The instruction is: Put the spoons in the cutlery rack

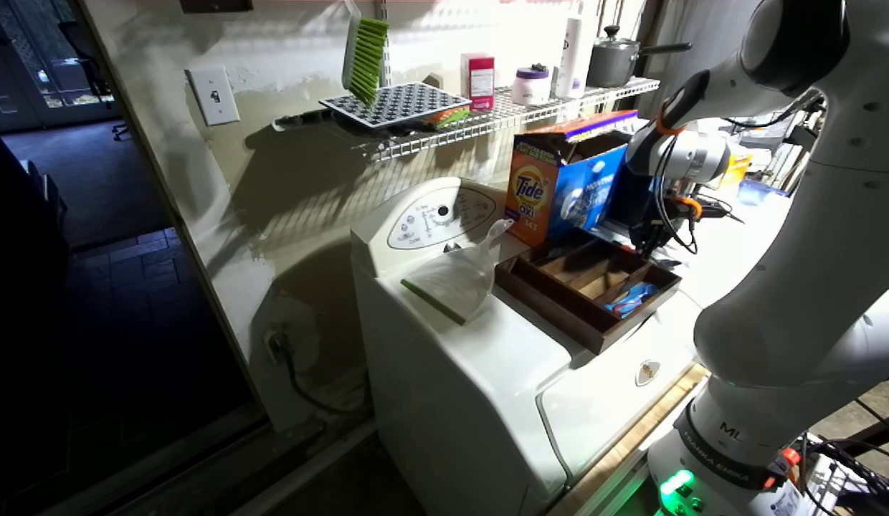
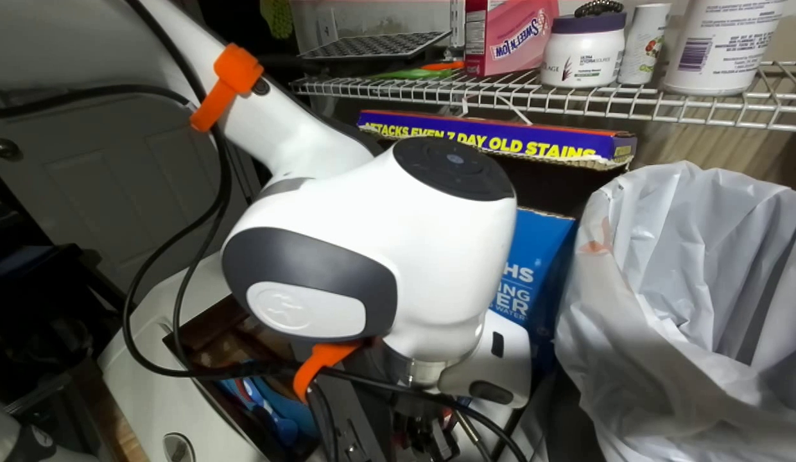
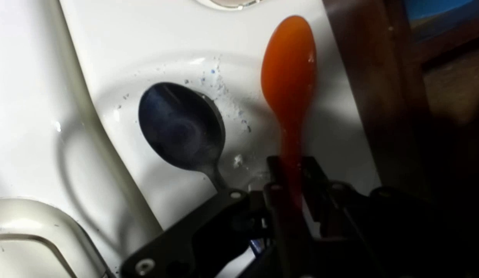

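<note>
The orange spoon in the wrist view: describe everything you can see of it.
The orange spoon looks like smooth plastic, its oval bowl narrowing into a redder handle. The bowl points up the picture between the dark spoon and the cutlery rack, apart from both. The gripper appears to pinch its handle; shadow hides the end. Whether it touches the white surface is unclear.

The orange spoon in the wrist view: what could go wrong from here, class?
The orange spoon might twist or slip, since the gripper pinches only its handle. The gripper could knock the dark spoon lying close beside it. The orange spoon may also catch the raised wall of the rack while being carried in.
</note>
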Controlling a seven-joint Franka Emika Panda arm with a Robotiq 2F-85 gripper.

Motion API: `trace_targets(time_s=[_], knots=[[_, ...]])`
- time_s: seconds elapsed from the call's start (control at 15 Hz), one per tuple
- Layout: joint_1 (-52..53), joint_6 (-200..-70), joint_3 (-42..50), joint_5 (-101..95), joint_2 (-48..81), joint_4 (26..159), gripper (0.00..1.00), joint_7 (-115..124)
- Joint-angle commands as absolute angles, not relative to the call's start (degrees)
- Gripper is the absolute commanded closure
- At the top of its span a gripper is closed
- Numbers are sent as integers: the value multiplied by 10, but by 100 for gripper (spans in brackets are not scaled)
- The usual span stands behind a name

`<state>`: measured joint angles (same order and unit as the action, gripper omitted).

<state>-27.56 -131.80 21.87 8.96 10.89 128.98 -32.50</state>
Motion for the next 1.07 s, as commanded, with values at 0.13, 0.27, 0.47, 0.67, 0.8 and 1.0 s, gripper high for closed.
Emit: trace_targets(time_s=[0.13, 0.27, 0.47, 0.67, 0.8, 1.0], knots=[[-273, -1297, 219, 47, 76, 1277, 96, -318], [-271, -1291, 218, 41, 61, 1280, 96, -321], [-265, -1267, 218, 36, 36, 1284, 96, -317], [-257, -1222, 221, 33, 8, 1284, 96, -300], [-254, -1194, 223, 26, -12, 1286, 96, -281], [-251, -1160, 226, 10, -41, 1287, 96, -236]])
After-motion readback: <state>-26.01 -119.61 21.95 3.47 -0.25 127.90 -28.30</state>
